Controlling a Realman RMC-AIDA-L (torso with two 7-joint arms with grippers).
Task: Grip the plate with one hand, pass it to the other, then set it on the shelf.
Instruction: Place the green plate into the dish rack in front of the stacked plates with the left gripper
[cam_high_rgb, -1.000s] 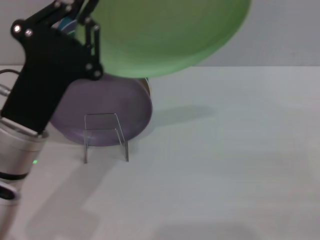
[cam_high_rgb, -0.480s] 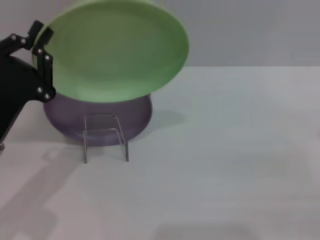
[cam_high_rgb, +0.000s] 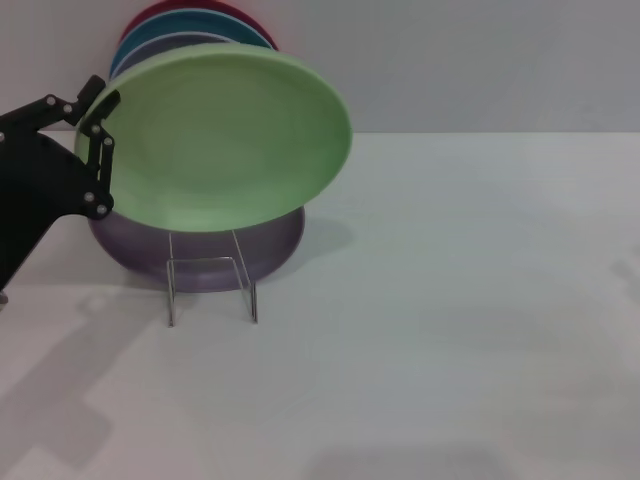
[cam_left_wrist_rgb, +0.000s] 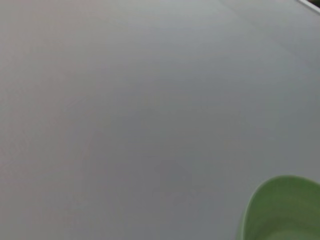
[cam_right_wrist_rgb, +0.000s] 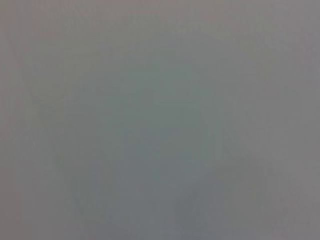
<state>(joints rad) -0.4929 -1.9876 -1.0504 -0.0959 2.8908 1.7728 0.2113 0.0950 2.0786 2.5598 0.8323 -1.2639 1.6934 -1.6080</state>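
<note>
The light mint-green plate is tilted almost upright above the metal wire shelf, its lower edge near the rack's top. My left gripper, black and angular, is shut on the plate's left rim. A piece of the plate's rim shows in the left wrist view. The right gripper is out of view; the right wrist view shows only a plain grey surface.
A lavender plate leans behind the shelf. Behind it stand further plates, blue and dark red, against the back wall. The white table stretches to the right and front.
My left gripper has carried the plate leftward and down, from high near the camera to just above the shelf. The plates at the back have come into view.
</note>
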